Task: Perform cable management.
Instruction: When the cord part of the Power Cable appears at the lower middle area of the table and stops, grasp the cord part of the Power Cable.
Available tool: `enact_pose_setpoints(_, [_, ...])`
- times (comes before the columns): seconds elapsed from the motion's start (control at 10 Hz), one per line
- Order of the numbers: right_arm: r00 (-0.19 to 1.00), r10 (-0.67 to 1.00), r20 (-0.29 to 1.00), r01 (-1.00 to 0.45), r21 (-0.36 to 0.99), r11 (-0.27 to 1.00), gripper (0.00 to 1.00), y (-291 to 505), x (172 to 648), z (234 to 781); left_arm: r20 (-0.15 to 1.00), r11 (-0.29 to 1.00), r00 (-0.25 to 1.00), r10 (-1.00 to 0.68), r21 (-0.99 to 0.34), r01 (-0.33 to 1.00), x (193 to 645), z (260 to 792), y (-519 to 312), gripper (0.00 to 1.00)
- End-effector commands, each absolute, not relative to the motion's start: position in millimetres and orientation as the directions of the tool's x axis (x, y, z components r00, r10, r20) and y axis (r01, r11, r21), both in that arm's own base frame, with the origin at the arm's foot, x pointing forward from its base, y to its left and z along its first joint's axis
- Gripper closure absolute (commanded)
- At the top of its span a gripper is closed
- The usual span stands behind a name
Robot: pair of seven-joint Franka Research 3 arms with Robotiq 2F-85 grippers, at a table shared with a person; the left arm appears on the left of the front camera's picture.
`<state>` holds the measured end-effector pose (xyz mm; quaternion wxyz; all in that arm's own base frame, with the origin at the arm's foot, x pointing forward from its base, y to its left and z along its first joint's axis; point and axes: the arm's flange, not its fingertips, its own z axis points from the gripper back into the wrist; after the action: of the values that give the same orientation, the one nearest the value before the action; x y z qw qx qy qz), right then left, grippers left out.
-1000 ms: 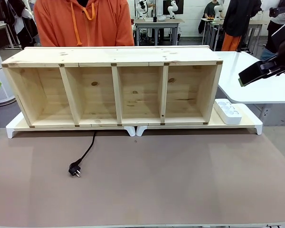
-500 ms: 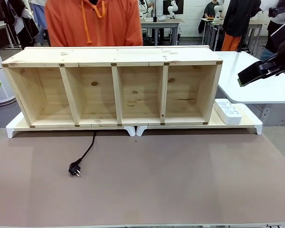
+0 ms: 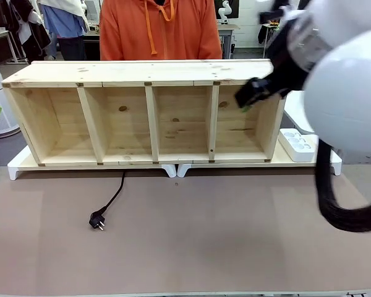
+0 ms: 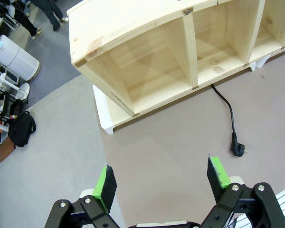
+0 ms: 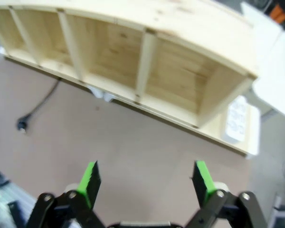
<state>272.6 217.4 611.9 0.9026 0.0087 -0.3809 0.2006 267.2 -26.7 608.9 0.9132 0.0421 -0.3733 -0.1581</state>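
1. Your left gripper (image 4: pixel 161 178) hangs over the near left edge of the worktop (image 3: pixel 235 235). Its fingers are spread apart with nothing between them.
2. Your right gripper (image 5: pixel 146 176) is spread wide as well, and empty. In the front view it sits high, in front of the rightmost compartment of the shelf (image 3: pixel 148 73).
3. The cable (image 3: pixel 114 197) lies on the worktop left of the middle, its plug (image 3: pixel 97 221) nearest you and well apart from both grippers.
4. From the plug the cable runs away from you and slightly right. It passes out of sight at the front edge of the white stands (image 3: pixel 15 168), below the second compartment from the left.
5. The shelf rests on those stands with its four open compartments facing you.
6. A white power strip (image 3: pixel 296 145) lies just right of the shelf, on the right stand.
7. A person in an orange hoodie (image 3: pixel 161 31) stands behind the shelf.
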Motion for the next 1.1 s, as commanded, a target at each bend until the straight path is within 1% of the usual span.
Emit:
enact_pose_setpoints(0.0, [0.66,0.315,0.682,-0.377,-0.062,0.924,0.0,247.9,294.0,616.3,0.668,0.946,0.671,-0.322,0.198,0.257,267.2,609.3,-26.9,0.0])
enact_pose_setpoints(0.1, [0.674,0.296,0.677,-0.377,-0.029,0.926,0.0,271.9,300.6,613.6,0.668,0.946,0.671,-0.322,0.198,0.257,267.2,609.3,-26.9,0.0])
enact_pose_setpoints(0.3, [0.706,0.225,0.672,-0.331,0.031,0.943,0.0,318.1,309.5,606.0,0.668,0.946,0.671,-0.322,0.198,0.257,267.2,609.3,-26.9,0.0])
enact_pose_setpoints(0.4, [0.729,0.16,0.665,-0.27,0.066,0.961,0.0,339.8,313.1,599.4,0.668,0.946,0.671,-0.322,0.198,0.257,267.2,609.3,-26.9,0.0])
enact_pose_setpoints(0.5, [0.765,0.07,0.64,-0.172,0.099,0.98,0.0,367.0,317.3,589.9,0.668,0.946,0.671,-0.322,0.198,0.257,267.2,609.3,-26.9,0.0])
enact_pose_setpoints(0.7, [0.841,0.02,0.541,-0.109,0.133,0.985,0.0,411.7,319.7,565.6,0.668,0.946,0.671,-0.322,0.198,0.257,267.2,609.3,-26.9,0.0])
enact_pose_setpoints(1.0, [0.893,0.043,0.447,-0.087,0.077,0.993,0.0,471.1,330.8,517.8,0.668,0.946,0.671,-0.322,0.198,0.257,267.2,609.3,-26.9,0.0])
